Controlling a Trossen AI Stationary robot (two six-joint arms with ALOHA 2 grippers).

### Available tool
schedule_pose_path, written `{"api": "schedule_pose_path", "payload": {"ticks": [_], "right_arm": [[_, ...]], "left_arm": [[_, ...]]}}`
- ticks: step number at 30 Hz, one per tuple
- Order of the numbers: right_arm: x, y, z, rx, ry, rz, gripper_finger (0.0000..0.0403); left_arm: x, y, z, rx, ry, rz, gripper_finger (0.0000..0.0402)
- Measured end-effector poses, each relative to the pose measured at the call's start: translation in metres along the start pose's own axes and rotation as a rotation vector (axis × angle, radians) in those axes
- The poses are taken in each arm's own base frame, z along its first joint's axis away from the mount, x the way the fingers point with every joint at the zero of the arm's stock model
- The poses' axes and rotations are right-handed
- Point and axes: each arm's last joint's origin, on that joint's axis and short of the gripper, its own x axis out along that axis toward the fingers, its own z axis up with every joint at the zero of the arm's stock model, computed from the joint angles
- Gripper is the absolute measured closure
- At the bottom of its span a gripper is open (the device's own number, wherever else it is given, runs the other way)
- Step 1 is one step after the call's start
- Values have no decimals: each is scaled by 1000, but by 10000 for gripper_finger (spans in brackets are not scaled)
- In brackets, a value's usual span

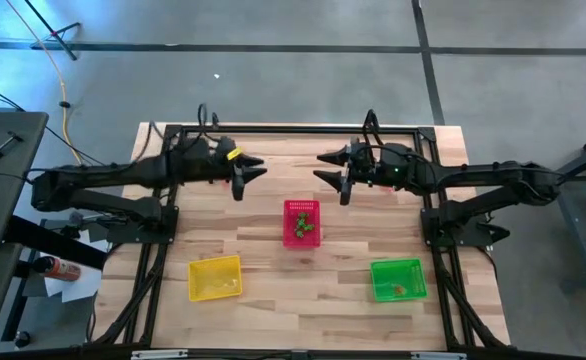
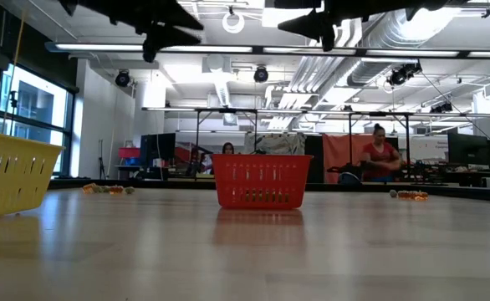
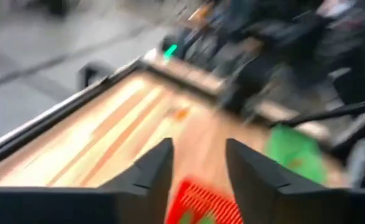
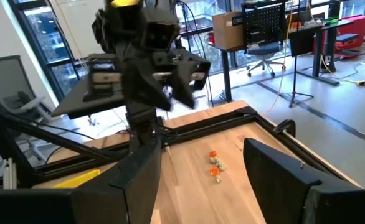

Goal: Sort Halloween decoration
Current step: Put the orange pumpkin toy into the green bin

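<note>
You've got both arms up off the table, near the far edge, the left one moving fast. Neither holds anything.

Left gripper (image 1: 250, 176) is above the wood left of centre, fingers apart w/ a clear gap and nothing between them. Its own wrist view looks down past the fingers onto the red basket (image 1: 302, 222), so it probably is moving after a drop or while lining up on that basket. Right gripper (image 1: 330, 170) hangs opposite, part open and empty, looks like it's waiting.

Baskets are laid out spread apart, likely one per colour: red basket mid-table, yellow basket (image 1: 215, 277) near-left, green basket (image 1: 398, 279) near-right. Overhead shows small green bits in the red basket and a small orange bit in the green one; yellow's contents you can't make out.

Unsorted decorations: a small orange/yellowish cluster (image 4: 215, 165) lies on the bare wood by the far frame rail, seen between the right gripper's fingers. Overhead barely shows them. Low view picks up two little heaps along the far edge, one at left (image 2: 105, 189), one at right (image 2: 410, 195), well apart from the baskets. It also shows people in the room behind.
</note>
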Motion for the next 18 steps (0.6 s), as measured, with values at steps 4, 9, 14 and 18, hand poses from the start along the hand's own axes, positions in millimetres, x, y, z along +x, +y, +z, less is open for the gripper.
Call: {"api": "schedule_pose_path", "payload": {"ticks": [4, 9, 14, 18], "right_arm": [[0, -1, -1, 19, 6, -3, 181], [0, -3, -3, 25, 34, -17, 181], [0, -4, -4, 25, 44, -19, 181], [0, -4, -5, 24, 55, -27, 181]], "left_arm": [[-5, 21, 10, -26, 267, 216, 197], [2, 57, -8, 33, 648, 343, 169], [24, 76, -39, 226, 998, 255, 169], [45, 83, -59, 347, 1145, 170, 168]]}}
